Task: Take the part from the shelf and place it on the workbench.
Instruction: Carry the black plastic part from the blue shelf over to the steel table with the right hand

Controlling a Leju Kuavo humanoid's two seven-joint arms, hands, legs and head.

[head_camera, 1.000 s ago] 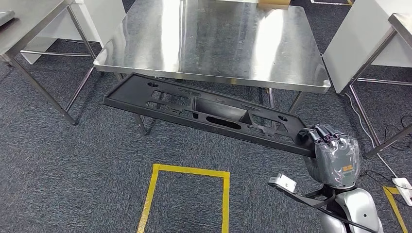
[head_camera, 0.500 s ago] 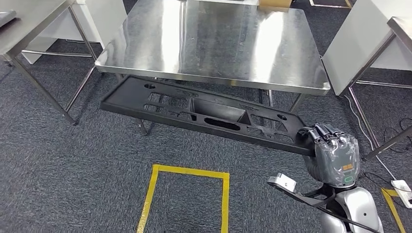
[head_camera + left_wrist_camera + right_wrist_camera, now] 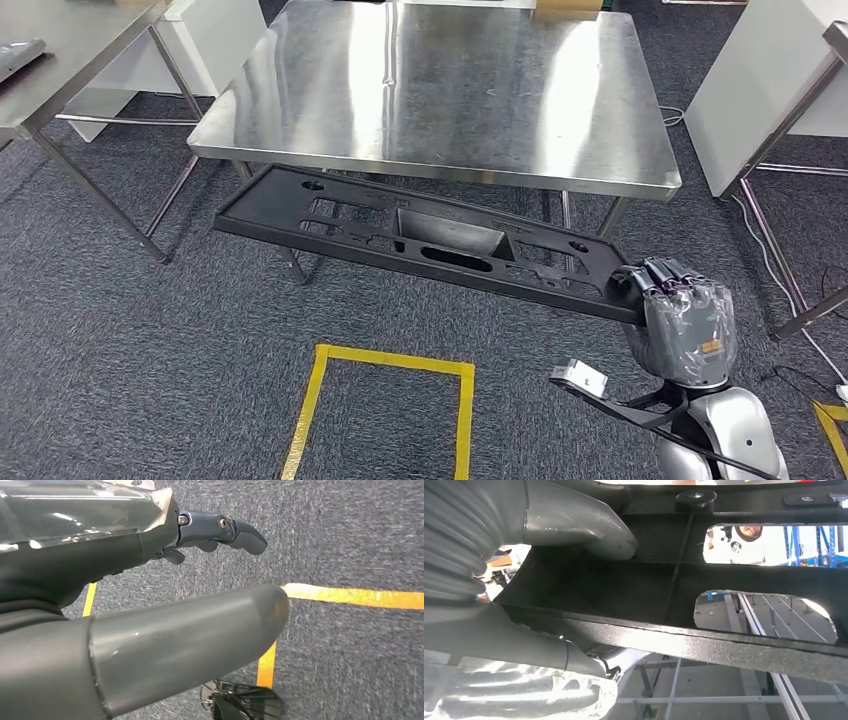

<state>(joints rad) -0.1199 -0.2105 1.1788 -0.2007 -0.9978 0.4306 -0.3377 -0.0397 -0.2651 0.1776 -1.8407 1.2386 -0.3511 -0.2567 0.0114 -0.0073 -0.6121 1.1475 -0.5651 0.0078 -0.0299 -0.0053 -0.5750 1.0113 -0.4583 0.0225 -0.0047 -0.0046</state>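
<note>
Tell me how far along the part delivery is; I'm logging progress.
Done: the black part is off the shelf, carried by the right hand gripping its end. In hand: the robot stands facing the steel workbench, with the part held higher than the tabletop's front edge. Left: move it forward over the edge, lay it on the surface and let go. The left hand holds nothing.

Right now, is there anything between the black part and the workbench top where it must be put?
The part hangs from the right robot hand, higher than the workbench top. The bench's front edge is not in its way, so it can be moved forward over the bench. The visible steel top is bare except for a box at the far edge.
</note>
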